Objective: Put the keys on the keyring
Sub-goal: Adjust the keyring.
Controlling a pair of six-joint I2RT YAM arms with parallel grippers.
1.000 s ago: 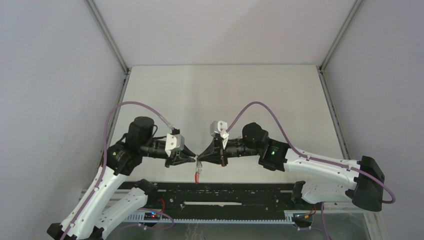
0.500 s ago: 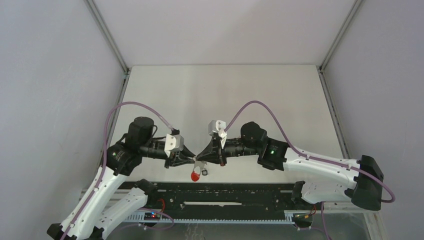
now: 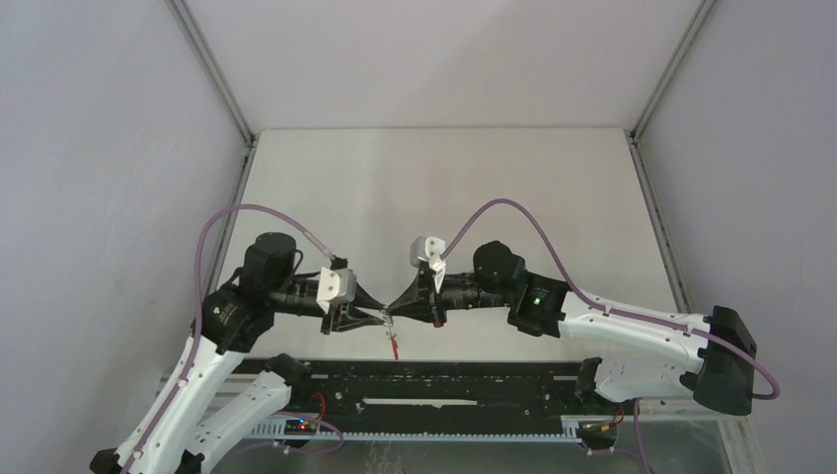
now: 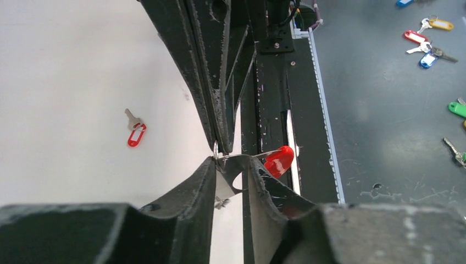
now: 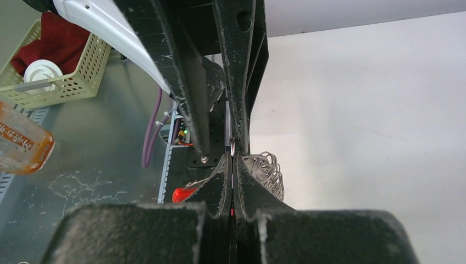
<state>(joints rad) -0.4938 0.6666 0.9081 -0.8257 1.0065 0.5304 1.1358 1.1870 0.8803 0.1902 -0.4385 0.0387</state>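
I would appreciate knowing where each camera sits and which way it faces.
Top external: above and behind the bases, looking down at the table; left arm and right arm show, meeting by a red tag.
Left wrist: on the left arm, looking past the left fingers at the right fingers.
Right wrist: the reverse, right fingers nearest.
All share the red tag.

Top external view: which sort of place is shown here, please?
Probably a robot test cell in a laboratory: a pale table closed in by plain grey panels, two arms bolted at its near edge, and spare tagged keys lying beyond it.
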